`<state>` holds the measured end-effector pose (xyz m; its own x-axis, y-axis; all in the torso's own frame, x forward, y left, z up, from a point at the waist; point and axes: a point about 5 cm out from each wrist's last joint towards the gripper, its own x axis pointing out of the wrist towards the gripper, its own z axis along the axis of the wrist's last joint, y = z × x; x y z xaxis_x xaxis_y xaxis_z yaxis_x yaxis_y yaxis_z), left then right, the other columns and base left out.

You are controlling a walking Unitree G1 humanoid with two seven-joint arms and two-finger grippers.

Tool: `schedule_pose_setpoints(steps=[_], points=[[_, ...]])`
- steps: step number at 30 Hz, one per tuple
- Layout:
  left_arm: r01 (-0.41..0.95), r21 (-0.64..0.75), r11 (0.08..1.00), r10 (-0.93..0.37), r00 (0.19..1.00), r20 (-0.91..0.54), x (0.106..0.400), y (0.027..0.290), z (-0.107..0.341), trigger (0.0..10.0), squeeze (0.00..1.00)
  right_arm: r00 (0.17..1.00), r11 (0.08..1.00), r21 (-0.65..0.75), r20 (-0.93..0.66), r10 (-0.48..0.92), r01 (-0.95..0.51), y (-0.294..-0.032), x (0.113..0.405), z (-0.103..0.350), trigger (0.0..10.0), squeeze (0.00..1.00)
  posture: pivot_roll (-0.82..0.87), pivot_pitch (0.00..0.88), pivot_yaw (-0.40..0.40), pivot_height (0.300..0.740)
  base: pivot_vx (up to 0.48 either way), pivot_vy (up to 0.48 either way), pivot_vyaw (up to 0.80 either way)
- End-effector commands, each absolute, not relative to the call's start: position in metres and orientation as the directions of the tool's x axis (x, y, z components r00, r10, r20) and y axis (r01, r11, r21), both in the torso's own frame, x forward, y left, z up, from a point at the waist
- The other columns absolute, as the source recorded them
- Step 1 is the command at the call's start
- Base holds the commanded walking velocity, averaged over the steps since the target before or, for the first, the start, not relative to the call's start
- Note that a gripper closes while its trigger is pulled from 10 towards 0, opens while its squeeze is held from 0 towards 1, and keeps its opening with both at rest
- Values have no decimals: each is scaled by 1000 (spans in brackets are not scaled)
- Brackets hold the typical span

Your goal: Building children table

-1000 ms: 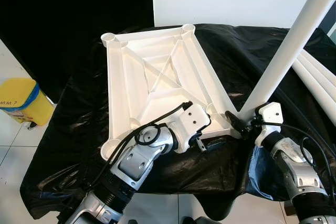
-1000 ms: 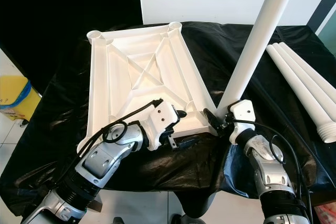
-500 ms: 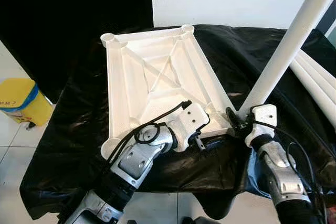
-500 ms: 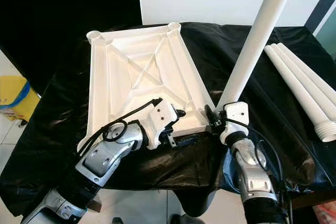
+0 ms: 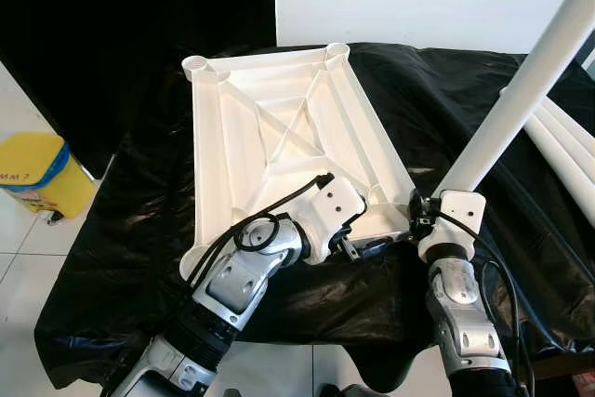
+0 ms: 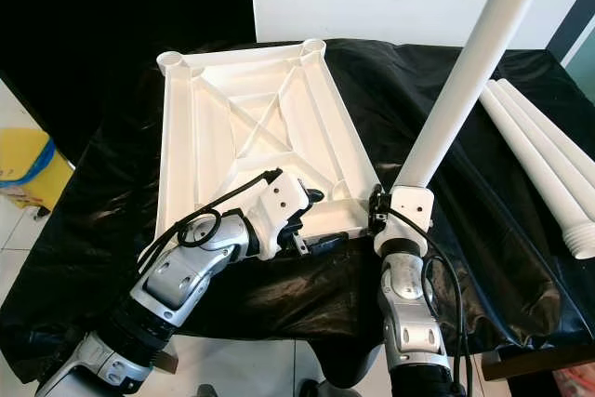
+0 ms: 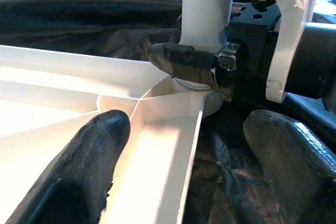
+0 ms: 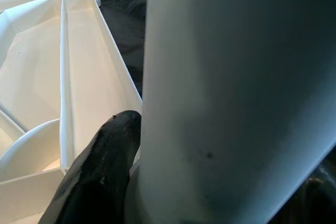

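Black sheeting: it covers the bench [image 5: 130,202] from edge to edge.
Tabletop: the white tabletop [image 5: 279,137] lies underside up, ribs showing, on the left half of the bench, its near end at the front edge.
Leg: the white leg [image 5: 521,99] stands at a slant, its foot in the near right corner socket [image 7: 197,90] of the tabletop.
Right gripper: the right gripper [image 6: 379,213] is clamped on the leg just above the socket.
Left gripper: the left gripper [image 7: 184,177] is spread wide, straddling the tabletop's near rim, gripping nothing.
Spare legs: more white legs [image 6: 548,174] lie by the right edge.
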<state>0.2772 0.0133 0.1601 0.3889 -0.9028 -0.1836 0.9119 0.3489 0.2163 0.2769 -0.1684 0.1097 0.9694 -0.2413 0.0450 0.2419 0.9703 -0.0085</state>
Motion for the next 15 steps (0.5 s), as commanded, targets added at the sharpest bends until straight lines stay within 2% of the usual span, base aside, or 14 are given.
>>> schedule_pose_setpoints(steps=[1, 5, 10, 11, 15], points=[[912, 216, 349, -903, 389, -185, 276, 11, 157, 10000, 0, 963, 967, -10, -91, -255, 255, -169, 266, 82, 10000, 0, -71, 100, -54, 740, 0, 0, 0], [913, 217, 346, -904, 387, -185, 276, 10, 157, 10000, 0, 970, 972, -7, -59, -236, 236, -169, 265, 86, 10000, 0, -69, 93, -53, 740, 0, 0, 0], [894, 230, 385, -885, 428, -184, 284, 15, 158, 10000, 0, 977, 978, -15, -26, -210, 210, -168, 265, 90, 10000, 0, -72, 95, -51, 740, 0, 0, 0], [883, 232, 408, -875, 451, -177, 288, 17, 160, 10000, 0, 978, 978, -16, -13, -210, 210, -168, 265, 93, 10000, 961, -73, 102, -47, 740, 0, 0, 0], [859, 238, 453, -853, 495, -164, 296, 21, 163, 10000, 0, 979, 979, -17, 8, -202, 202, -170, 262, 97, 10000, 1000, -65, 99, -50, 740, 0, 0, 0]])
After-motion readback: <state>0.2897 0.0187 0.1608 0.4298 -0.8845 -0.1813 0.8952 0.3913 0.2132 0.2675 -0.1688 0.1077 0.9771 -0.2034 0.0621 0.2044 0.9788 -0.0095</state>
